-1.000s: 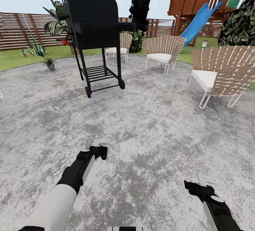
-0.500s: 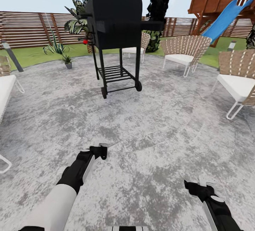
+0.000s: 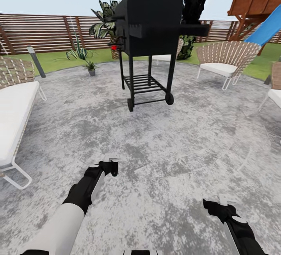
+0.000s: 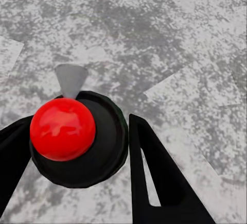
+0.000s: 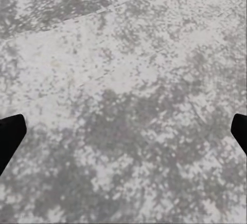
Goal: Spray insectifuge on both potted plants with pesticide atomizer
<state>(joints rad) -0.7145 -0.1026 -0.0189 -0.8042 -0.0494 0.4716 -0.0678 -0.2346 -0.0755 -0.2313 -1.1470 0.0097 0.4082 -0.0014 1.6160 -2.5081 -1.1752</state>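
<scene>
My left gripper (image 3: 111, 166) hangs low over the grey patio (image 3: 164, 145), shut on the pesticide atomizer (image 3: 114, 161). In the left wrist view the atomizer's dark round head with its red dot (image 4: 63, 128) sits between the black fingers (image 4: 154, 177). My right gripper (image 3: 219, 204) is open with nothing in it, and bare paving lies between its fingertips (image 5: 123, 136). One potted plant (image 3: 91, 67), small with a grey pot, stands at the patio's far left edge by the lawn.
A black wheeled grill (image 3: 150, 40) stands straight ahead on the patio. A white-cushioned lounger (image 3: 15, 110) is at the left, woven chairs (image 3: 220, 61) at the right. A grey bollard lamp (image 3: 36, 60), a spiky plant (image 3: 78, 53) and the slatted fence (image 3: 47, 32) lie beyond.
The whole view has swung left, so the grill and chairs slid right and the lounger came in at the left. Both arms keep their pose, and the left still holds the atomizer.
</scene>
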